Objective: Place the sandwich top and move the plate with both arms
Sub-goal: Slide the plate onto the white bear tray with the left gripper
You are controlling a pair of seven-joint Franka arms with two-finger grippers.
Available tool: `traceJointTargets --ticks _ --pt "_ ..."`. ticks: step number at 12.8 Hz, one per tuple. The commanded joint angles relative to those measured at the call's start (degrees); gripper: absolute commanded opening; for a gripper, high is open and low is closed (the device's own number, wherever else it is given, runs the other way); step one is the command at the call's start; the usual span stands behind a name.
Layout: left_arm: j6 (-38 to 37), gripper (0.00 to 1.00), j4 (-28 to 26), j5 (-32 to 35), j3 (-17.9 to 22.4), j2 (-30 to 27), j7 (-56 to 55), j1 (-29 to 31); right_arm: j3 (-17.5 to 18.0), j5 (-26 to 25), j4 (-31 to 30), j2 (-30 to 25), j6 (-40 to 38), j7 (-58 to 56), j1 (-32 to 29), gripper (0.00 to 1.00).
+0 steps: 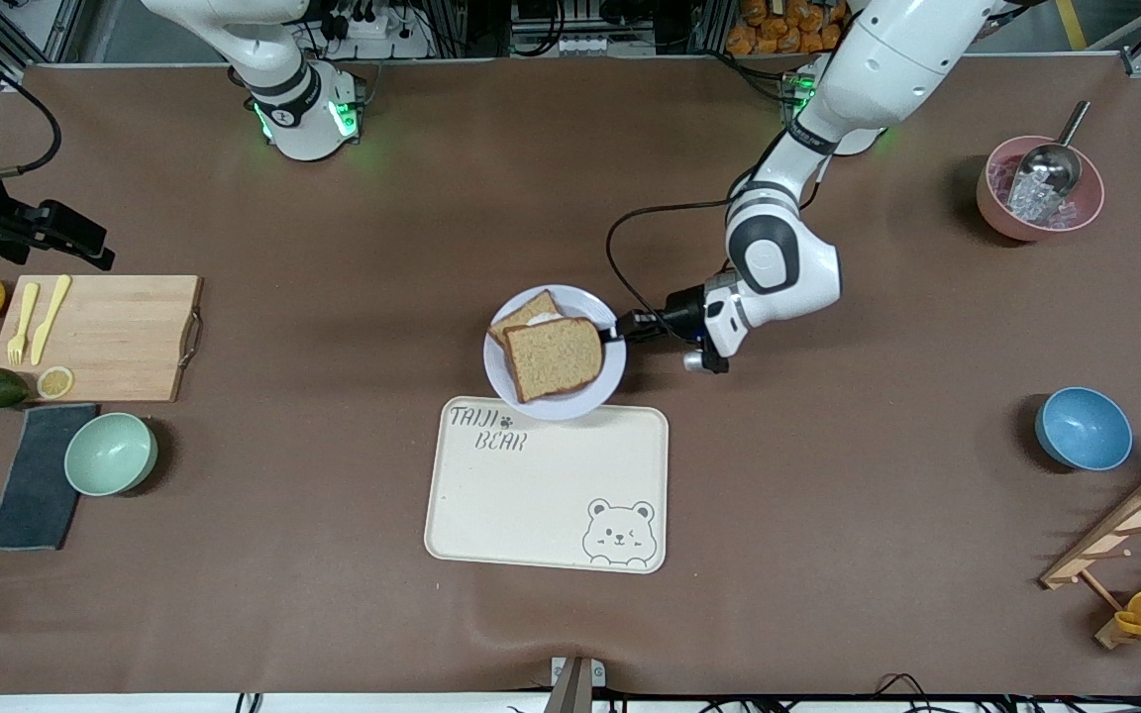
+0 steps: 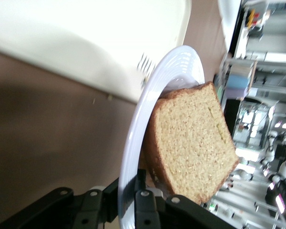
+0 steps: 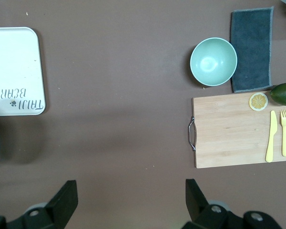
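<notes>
The pale plate point(image 1: 602, 391) is held up over mid-table, and its edge nearest the front camera overlaps the cream tray's rim. On it, the brown sandwich top point(image 1: 553, 356) lies over a lower slice point(image 1: 528, 314) whose corner sticks out. My left gripper point(image 1: 618, 332) is shut on the plate's rim at the left arm's end. In the left wrist view the rim point(image 2: 133, 138) runs between the fingers of the left gripper point(image 2: 126, 188), with the bread point(image 2: 193, 143) beside it. My right gripper point(image 3: 131, 191) is open and empty, high over bare table, and shows near the left edge of the front view.
The bear-printed tray point(image 1: 546, 490) lies just nearer the front camera than the plate. A cutting board point(image 1: 105, 337), a green bowl point(image 1: 111, 453) and a grey cloth point(image 1: 36, 475) are at the right arm's end. A blue bowl point(image 1: 1083, 428) and a pink bowl point(image 1: 1039, 188) are at the left arm's end.
</notes>
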Motion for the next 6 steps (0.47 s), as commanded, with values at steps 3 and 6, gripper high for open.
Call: traceJointTargets --ticks 3,6 --pt "5.6 0.00 9.1 -4.0 -0.4 2.5 -2.0 1.1 0.2 -1.2 1.2 1.2 -0.7 0.0 0.1 1.00" --pt "9.7 0.00 17.6 -4.0 -0.4 8.5 -5.2 0.5 0.2 -1.2 1.2 1.3 -0.8 0.0 0.3 1.00"
